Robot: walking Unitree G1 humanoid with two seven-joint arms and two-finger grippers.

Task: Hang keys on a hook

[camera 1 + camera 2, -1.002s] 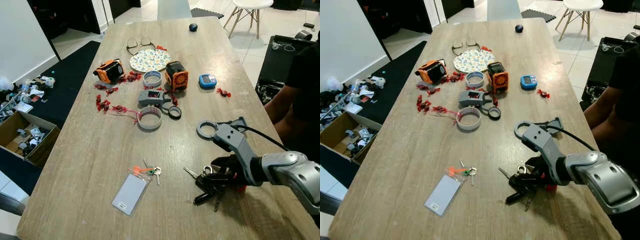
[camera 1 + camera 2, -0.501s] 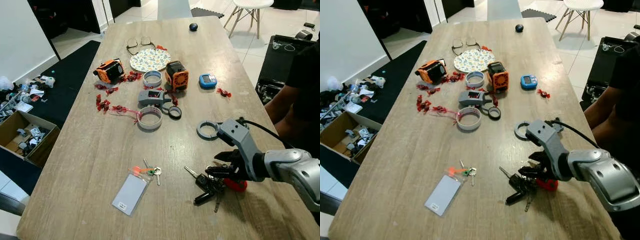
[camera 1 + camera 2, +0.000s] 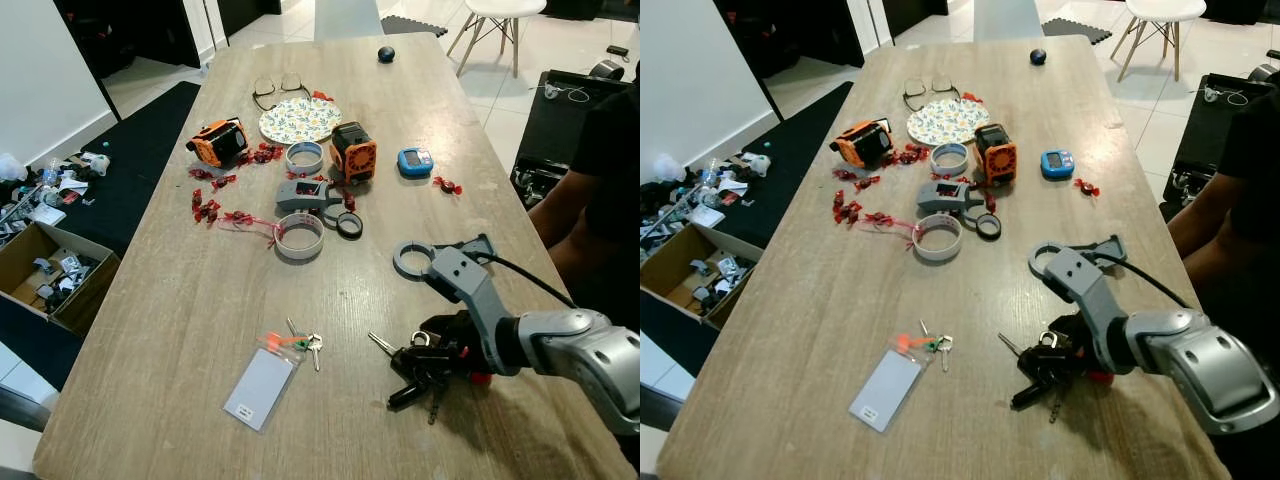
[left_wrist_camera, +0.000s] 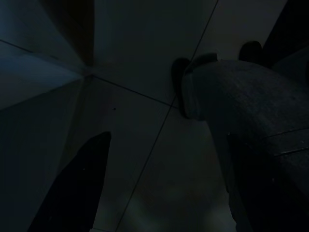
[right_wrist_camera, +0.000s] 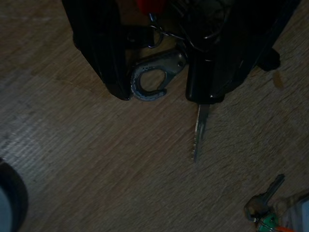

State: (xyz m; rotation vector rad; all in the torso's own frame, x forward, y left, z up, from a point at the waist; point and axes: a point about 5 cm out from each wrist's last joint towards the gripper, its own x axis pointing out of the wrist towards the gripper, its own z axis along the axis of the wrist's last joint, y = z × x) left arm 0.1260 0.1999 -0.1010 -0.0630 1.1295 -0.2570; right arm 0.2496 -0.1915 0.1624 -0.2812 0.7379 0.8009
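Observation:
A bunch of black-headed keys (image 3: 418, 376) with a red tag lies on the wooden table (image 3: 180, 300) near its front right. My right gripper (image 3: 428, 356) is down on this bunch, open, its fingers straddling it. In the right wrist view the black fingers (image 5: 101, 53) flank a silver carabiner clip (image 5: 157, 79), and a key blade (image 5: 199, 133) sticks out beyond them. A second small set of keys (image 3: 310, 345) with an orange tag and a white card (image 3: 260, 388) lies to the left. The left wrist view is very dark, with two dark fingers (image 4: 72, 188) faintly visible.
Mid-table lie tape rolls (image 3: 299, 236), a grey ring (image 3: 411, 258), two orange devices (image 3: 353, 151), a blue timer (image 3: 415, 161), a patterned plate (image 3: 300, 119), glasses and red wrappers. A person in black (image 3: 600, 190) sits at the right. A cardboard box (image 3: 45, 270) is on the floor left.
The right gripper, raised with fingers spread half a second ago, has come back down onto the black key bunch. The keys have shifted only slightly.

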